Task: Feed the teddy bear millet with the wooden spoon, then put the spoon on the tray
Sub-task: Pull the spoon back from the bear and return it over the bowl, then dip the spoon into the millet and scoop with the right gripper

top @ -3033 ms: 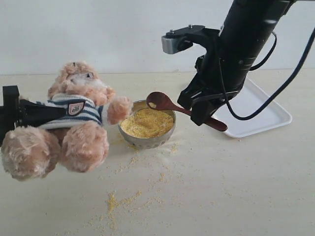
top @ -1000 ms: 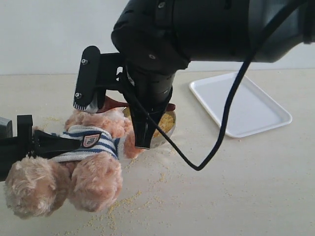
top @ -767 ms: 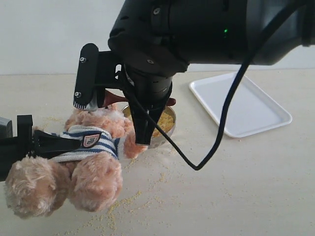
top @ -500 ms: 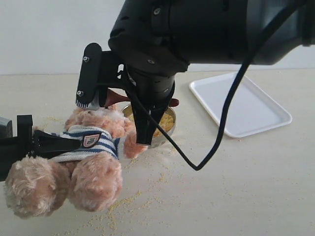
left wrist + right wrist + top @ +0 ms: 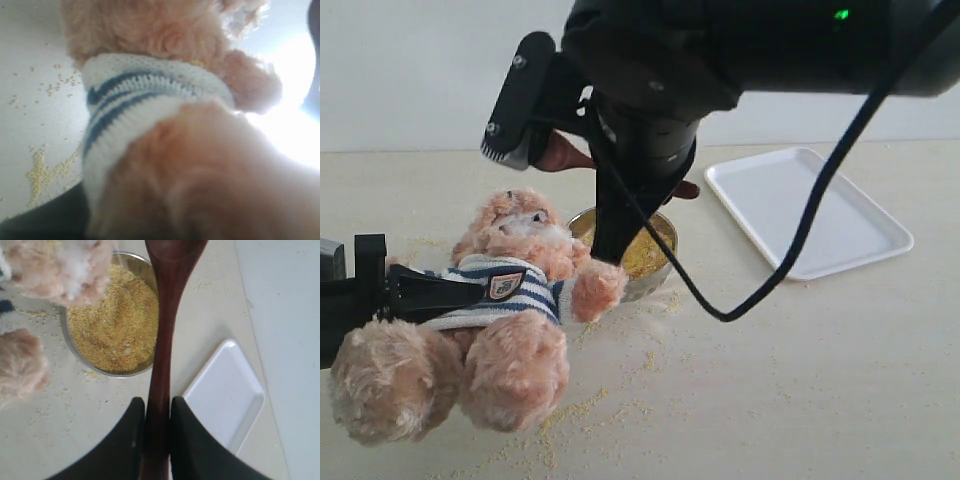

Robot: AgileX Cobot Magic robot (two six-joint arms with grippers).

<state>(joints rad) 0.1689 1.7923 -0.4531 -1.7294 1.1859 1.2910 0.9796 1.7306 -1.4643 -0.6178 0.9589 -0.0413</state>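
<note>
Our right end effector (image 5: 157,412) grips the wooden spoon (image 5: 166,315) by its thin handle, just above the teddy bear (image 5: 505,285), which the left end effector (image 5: 420,292) clamps at the waist. We fear the handle may swivel between the jaws, spilling millet (image 5: 112,325) onto the table (image 5: 800,380) before the tray (image 5: 810,215).

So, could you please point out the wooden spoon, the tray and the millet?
wooden spoon (image 5: 162,340), right wrist view, middle of handle.
tray (image 5: 860,222), exterior view, bare floor.
millet (image 5: 112,325), right wrist view, heap centre.
</note>
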